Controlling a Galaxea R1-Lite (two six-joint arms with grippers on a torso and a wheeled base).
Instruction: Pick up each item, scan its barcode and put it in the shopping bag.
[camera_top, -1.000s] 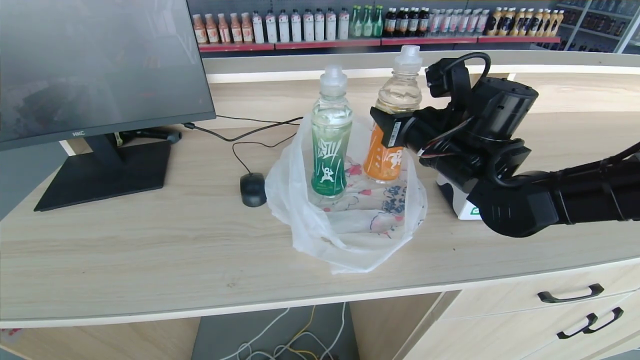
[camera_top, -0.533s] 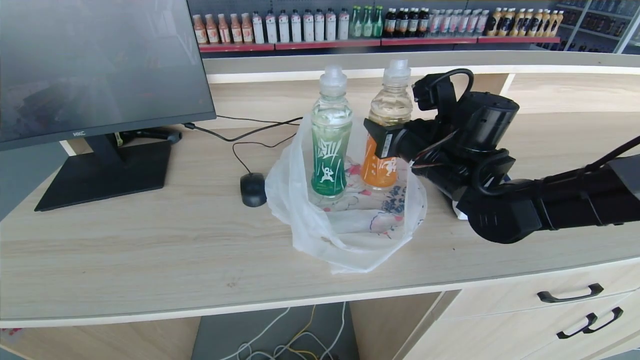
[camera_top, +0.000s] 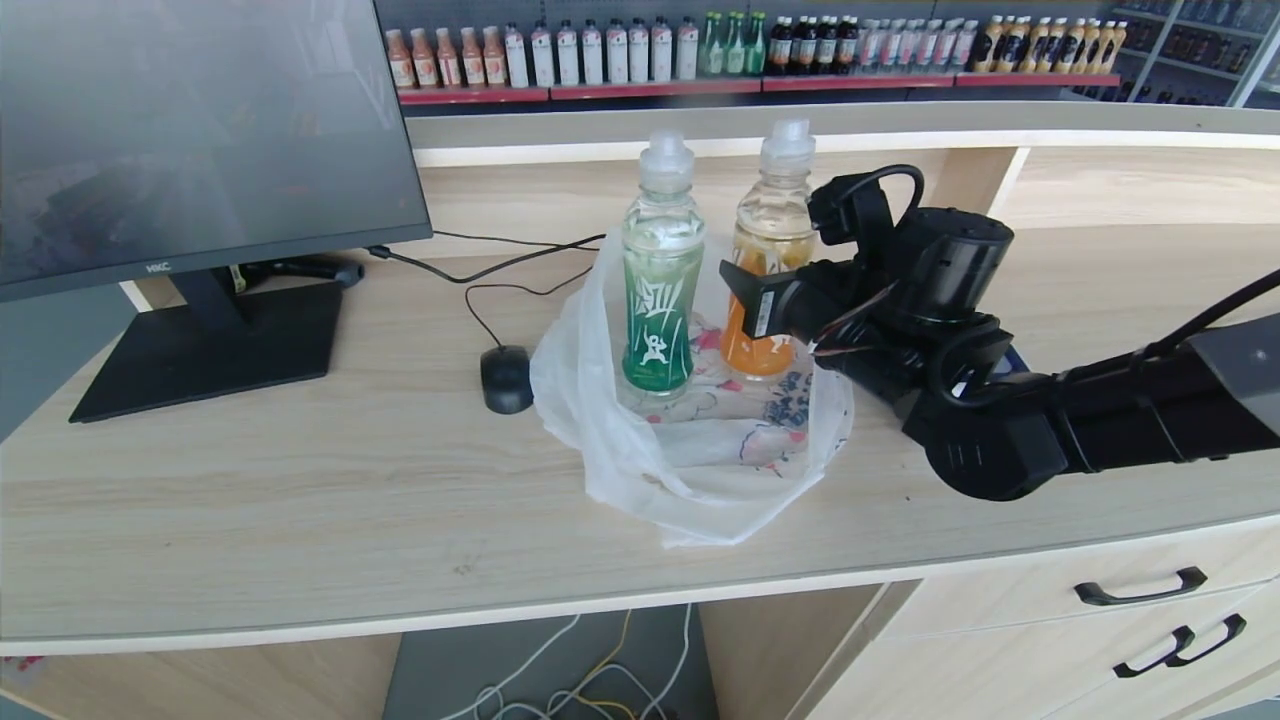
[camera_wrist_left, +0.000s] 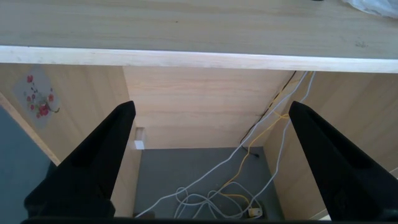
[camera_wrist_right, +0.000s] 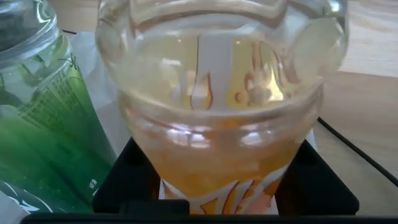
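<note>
My right end effector (camera_top: 757, 308) is clamped on the orange bottle (camera_top: 772, 225), its fingers pressed against either side of the label band. The bottle is upright, with its lower half inside the open mouth of the shopping bag (camera_top: 700, 450). It is just beside the green bottle (camera_top: 660, 290), which stands upright in the bag on my left. I cannot tell whether the orange bottle's base touches the bag floor. The bag sits on the table (camera_top: 300, 480), with a mouse (camera_top: 506, 378) near it and a monitor (camera_top: 190, 130) farther left. My left end effector (camera_wrist_left: 211, 155) is in front of the table edge, fingers spread wide, holding nothing.
</note>
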